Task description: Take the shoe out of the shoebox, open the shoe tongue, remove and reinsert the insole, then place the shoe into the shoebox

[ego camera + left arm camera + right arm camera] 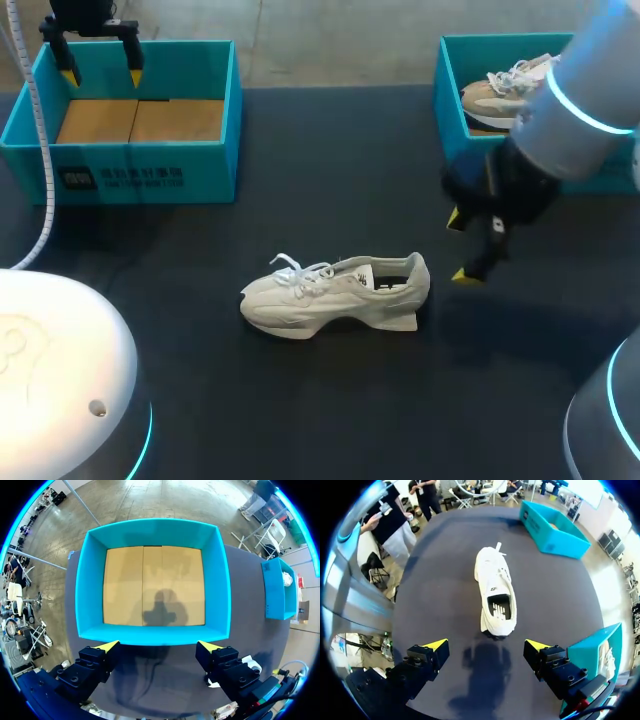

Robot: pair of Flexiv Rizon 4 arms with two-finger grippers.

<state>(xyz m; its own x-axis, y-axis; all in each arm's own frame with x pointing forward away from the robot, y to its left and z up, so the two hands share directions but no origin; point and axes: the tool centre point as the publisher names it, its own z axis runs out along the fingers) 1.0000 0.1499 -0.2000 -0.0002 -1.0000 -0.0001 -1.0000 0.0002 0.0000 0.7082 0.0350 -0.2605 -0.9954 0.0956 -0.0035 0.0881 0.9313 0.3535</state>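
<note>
White shoe (pixel 335 292) upright on its sole on the dark table (pixel 330 180), insole opening showing. Just behind its heel: right gripper (pixel 458 247), fingers spread wide, gripping nothing. Well off beyond its toe: left gripper (pixel 102 75), likewise spread (nothing held), above a teal shoebox (pixel 150 180). Past its heel, a second shoebox (pixel 450 90) with another shoe (pixel 500 92).

Two shoes (pixel 335 292) (pixel 500 92), two teal shoeboxes (pixel 200 170) (pixel 449 85), two tools (pixel 102 75) (pixel 458 247).
</note>
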